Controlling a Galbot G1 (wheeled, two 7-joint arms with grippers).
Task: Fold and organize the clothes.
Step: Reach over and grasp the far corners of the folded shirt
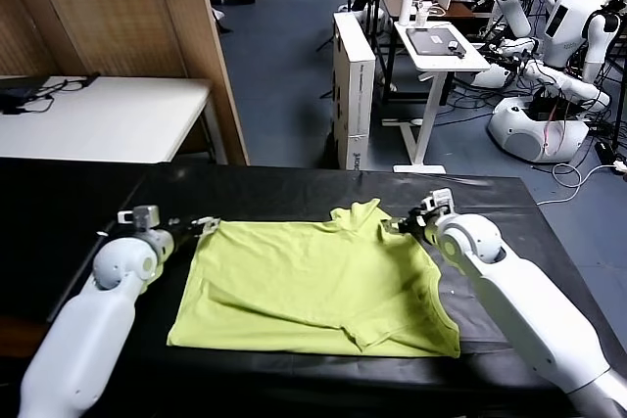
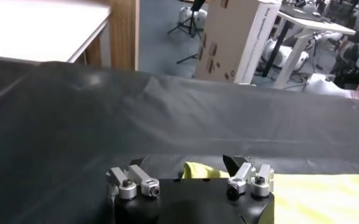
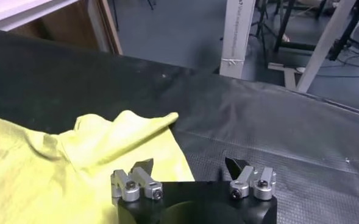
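Black sheeting covered the one long table [image 1: 88, 193] that ran across the front of the scene, and behind it lay a blue workshop floor with a wooden partition [image 1: 147, 36] at the back left. One white table [image 1: 108, 119] stood beside that partition, one tall white carton [image 1: 354, 85] stood upright on the floor past the middle, and one small white stand [image 1: 441, 56] stood just beside the carton. At least two white robots [image 1: 558, 56] were parked at the far right among loose cables.

One T-shirt [image 1: 313, 286], lime yellow-green, lay spread on the black sheet between the two arms, creased, with folds near its front edge and one sleeve puckered up at the far right corner. Nothing rested on top of it.

Two grippers worked at its far corners. The left gripper [image 2: 189, 173] sat low at the shirt's far left corner, its jaws spread wide with the corner of the cloth lying between them and not pinched. The right gripper [image 3: 189, 168] sat low at the raised sleeve on the far right; its jaws also stood apart, one finger [image 3: 144, 168] over the cloth's edge and the other over bare black sheet, gripping nothing.
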